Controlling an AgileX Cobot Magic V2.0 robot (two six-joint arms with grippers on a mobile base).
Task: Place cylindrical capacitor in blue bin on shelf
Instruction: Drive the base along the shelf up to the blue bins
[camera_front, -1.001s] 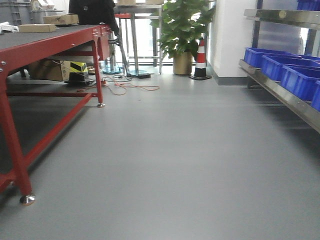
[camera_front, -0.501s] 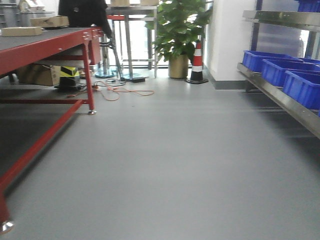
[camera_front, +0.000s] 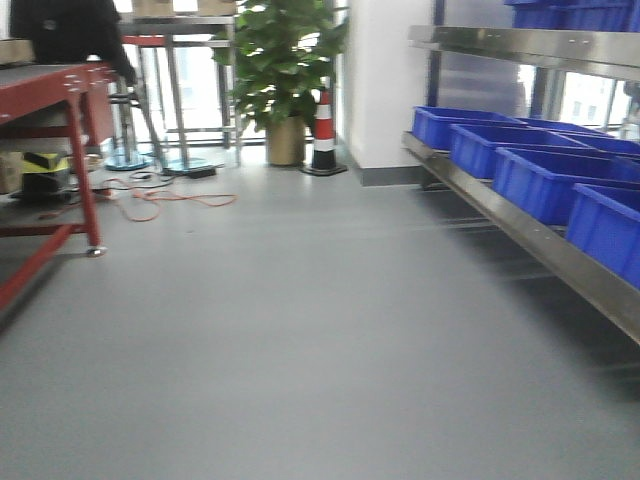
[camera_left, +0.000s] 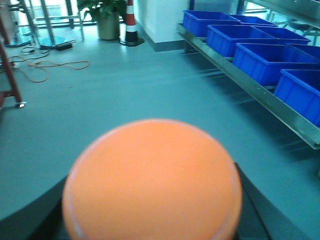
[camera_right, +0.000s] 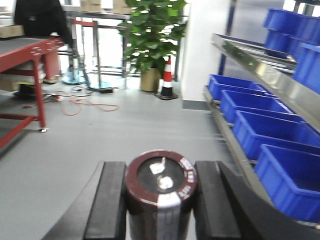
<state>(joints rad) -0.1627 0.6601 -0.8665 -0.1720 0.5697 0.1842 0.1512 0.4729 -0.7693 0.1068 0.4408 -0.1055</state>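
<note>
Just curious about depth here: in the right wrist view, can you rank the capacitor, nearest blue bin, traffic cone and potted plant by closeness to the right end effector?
1. Cylindrical capacitor, clamped at bottom centre.
2. Nearest blue bin, low on the right.
3. Traffic cone and potted plant, far end; too close to call.

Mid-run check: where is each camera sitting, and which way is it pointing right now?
Exterior front-facing: low on the base, looking down the aisle, red table left, shelf with blue bins right; no robot parts show.
Left wrist-mounted: faces the same way over a blurred orange dome, dark robot parts beside it.
Right wrist-mounted: faces forward past the right gripper, its fingers flanking the cylindrical capacitor.
Shared: all three see the traffic cone and potted plant ahead.
</note>
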